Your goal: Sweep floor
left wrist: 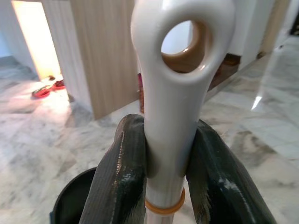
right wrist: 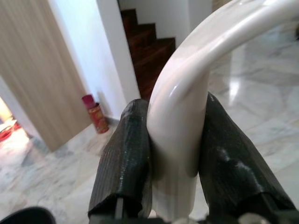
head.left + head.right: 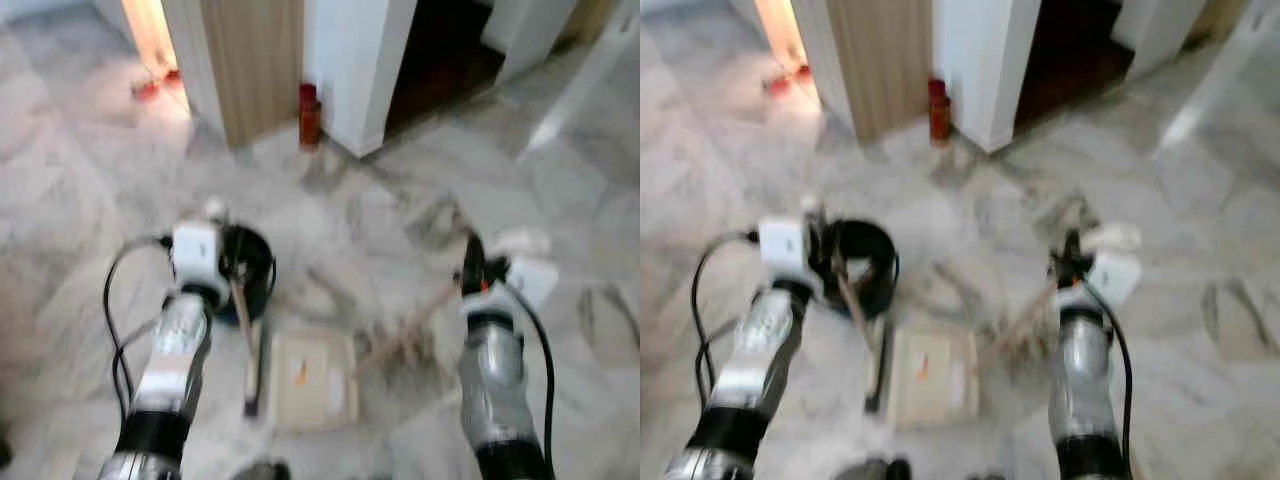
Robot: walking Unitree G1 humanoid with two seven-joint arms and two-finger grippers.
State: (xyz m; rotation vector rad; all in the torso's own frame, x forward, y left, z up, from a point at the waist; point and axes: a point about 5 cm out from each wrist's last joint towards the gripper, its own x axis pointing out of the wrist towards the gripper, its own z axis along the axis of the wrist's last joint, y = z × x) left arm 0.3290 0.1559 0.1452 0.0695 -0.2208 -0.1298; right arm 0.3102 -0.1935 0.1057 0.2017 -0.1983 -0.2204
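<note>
Motion blur smears the dustpan (image 3: 312, 378) and broom head (image 3: 405, 340) beyond detail.

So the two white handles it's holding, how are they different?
The left handle is straight and ends in a rounded tip with a round hanging hole and an orange ring lower down; the right handle is plain and bends into a curve. Both are glossy white and clamped between black fingers.
</note>
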